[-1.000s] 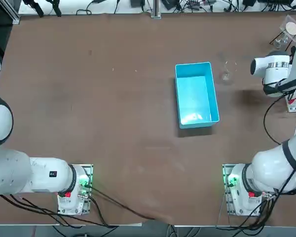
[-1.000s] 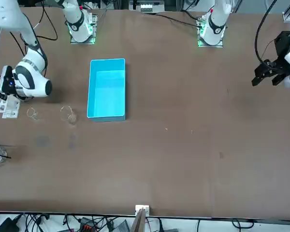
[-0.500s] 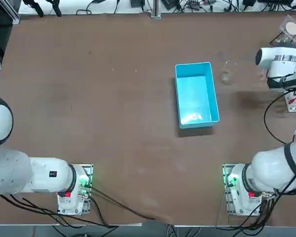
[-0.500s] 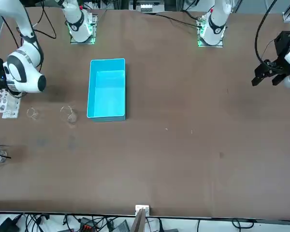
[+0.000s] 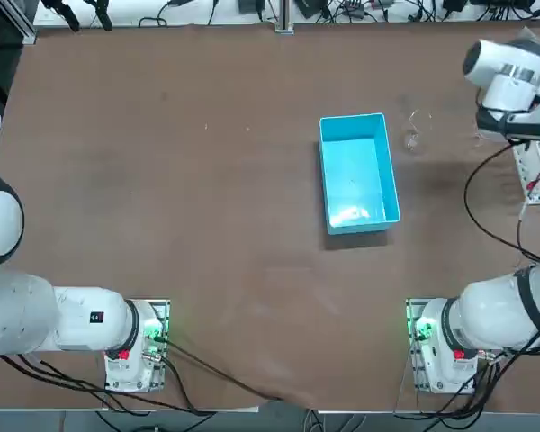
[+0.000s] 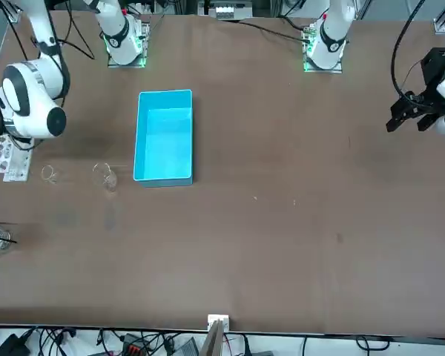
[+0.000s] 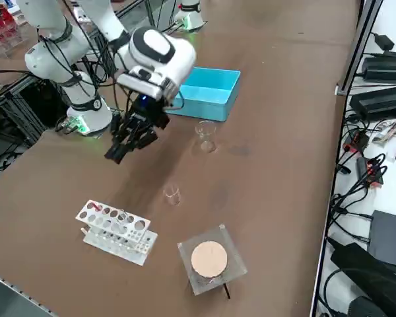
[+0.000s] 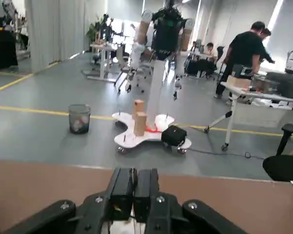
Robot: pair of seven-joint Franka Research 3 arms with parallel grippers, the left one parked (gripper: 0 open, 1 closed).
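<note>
Brown table (image 5: 207, 180), 2 o'clock corner: right gripper (image 7: 115, 152) hung airborne, fingers (image 8: 123, 190) pressed shut, empty. Tube rack (image 7: 115, 231) sat at its 6 o'clock, side view. Looked wise to open wide and centre before any descent.

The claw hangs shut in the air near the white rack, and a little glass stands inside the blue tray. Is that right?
Not quite. No glass is inside the blue tray; the larger glass and the smaller glass stand on the table beside it, as the right side view shows. The rest holds: the right gripper hangs shut in the air near the white rack.
</note>
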